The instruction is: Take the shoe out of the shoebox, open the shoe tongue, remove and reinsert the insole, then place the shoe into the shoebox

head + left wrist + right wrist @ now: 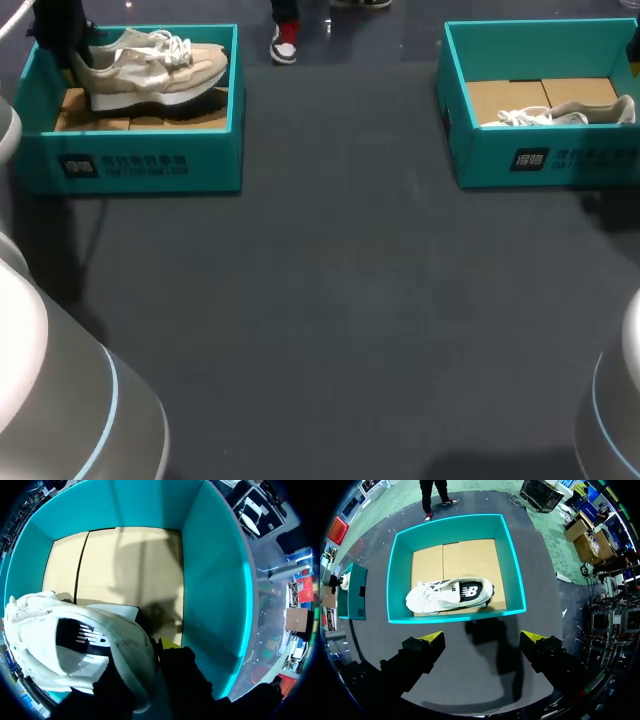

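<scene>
A beige and white shoe [150,65] sits tilted in the teal shoebox [140,165] at the back left, its heel towards my left gripper [62,35]. In the left wrist view the shoe [75,645] has its heel collar pinched between the fingers of the left gripper [147,657], with the cardboard floor of the shoebox [215,580] beneath it. One yellow fingertip [167,642] shows beside the heel. My right gripper [482,640] hangs open above the table, in front of a second box.
The second teal shoebox [540,160] stands at the back right with a matching shoe [565,112] sitting upright; in the right wrist view this shoe [450,595] lies near the box's front wall [455,616]. Dark table mat [330,300] spreads between the boxes.
</scene>
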Motion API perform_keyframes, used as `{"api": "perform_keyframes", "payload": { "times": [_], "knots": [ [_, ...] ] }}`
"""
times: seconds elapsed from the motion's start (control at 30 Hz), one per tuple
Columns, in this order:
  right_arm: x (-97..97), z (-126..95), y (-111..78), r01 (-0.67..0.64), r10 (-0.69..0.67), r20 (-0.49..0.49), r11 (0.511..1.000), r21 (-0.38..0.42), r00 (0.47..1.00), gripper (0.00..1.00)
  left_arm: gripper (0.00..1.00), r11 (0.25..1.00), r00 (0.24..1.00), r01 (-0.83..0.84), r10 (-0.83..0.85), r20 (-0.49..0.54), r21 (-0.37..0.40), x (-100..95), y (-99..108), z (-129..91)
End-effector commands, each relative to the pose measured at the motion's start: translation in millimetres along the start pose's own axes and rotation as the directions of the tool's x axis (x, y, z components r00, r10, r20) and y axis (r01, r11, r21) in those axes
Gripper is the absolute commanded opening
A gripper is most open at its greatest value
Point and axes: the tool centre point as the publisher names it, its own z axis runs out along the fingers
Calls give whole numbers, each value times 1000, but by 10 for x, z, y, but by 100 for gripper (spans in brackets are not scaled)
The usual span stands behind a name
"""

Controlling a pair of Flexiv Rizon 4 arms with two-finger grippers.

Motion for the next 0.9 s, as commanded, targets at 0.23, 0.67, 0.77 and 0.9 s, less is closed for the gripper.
{"api": "perform_keyframes", "payload": {
  "times": [0.23,0.67,0.77,0.9],
  "knots": [
    [2,-1,-3,-1,1,1,1000,0,1000,100,0,997,1000,5,-5,-1,-77,130,-218,-514],
    [2,-1,-3,-1,1,1,1000,0,1000,100,0,989,999,11,-18,-44,-149,230,-348,-1144],
    [2,-1,-3,-1,1,1,1000,0,1000,100,0,988,999,11,-18,-45,-153,291,-364,-1312],
    [2,-1,-3,-1,1,1,1000,0,1000,100,0,988,998,12,-23,-64,-155,331,-408,-1471]
  ]
}}
